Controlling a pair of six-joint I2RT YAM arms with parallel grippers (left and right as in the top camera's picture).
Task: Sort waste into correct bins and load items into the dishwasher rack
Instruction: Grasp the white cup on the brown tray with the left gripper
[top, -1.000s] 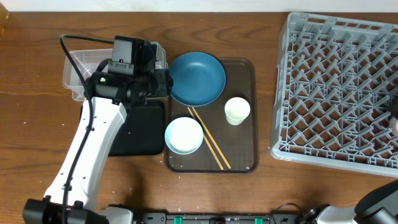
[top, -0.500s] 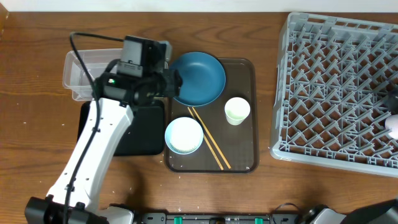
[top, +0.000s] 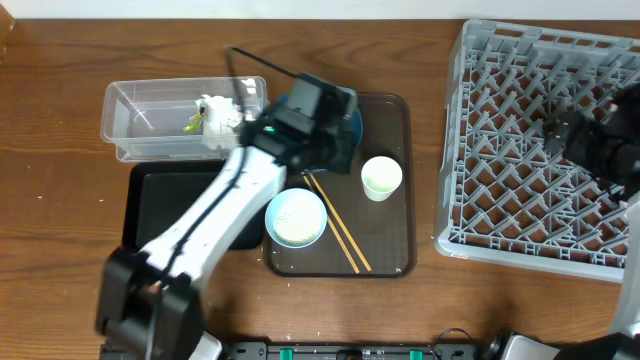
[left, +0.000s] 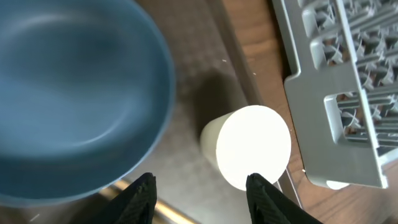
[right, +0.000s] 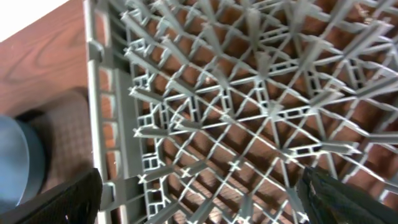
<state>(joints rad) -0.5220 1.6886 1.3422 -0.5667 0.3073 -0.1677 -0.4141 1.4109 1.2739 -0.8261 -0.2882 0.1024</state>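
Above brown tray (top: 385, 250), centre of overhead view: your left pincer (left: 200, 198) half open, empty, between dark blue plate (left: 68, 93) and greenish cup (left: 252, 146). Straddle cup wall squarely, descend slow. Right pincer (right: 202, 205) wide, empty, over rack (top: 540, 140).

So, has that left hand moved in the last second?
Yes. The left hand swung right, from above the clear tub to above the blue plate on the brown tray.

brown wood-grain surface (top: 60, 230), clear plastic tub (top: 118, 150) sitting back left, shallow black tray (top: 150, 200) right in front of it, brown serving tray (top: 390, 240) just beside both, mid-surface, big grey dishwasher rack (top: 520, 150) over on the right
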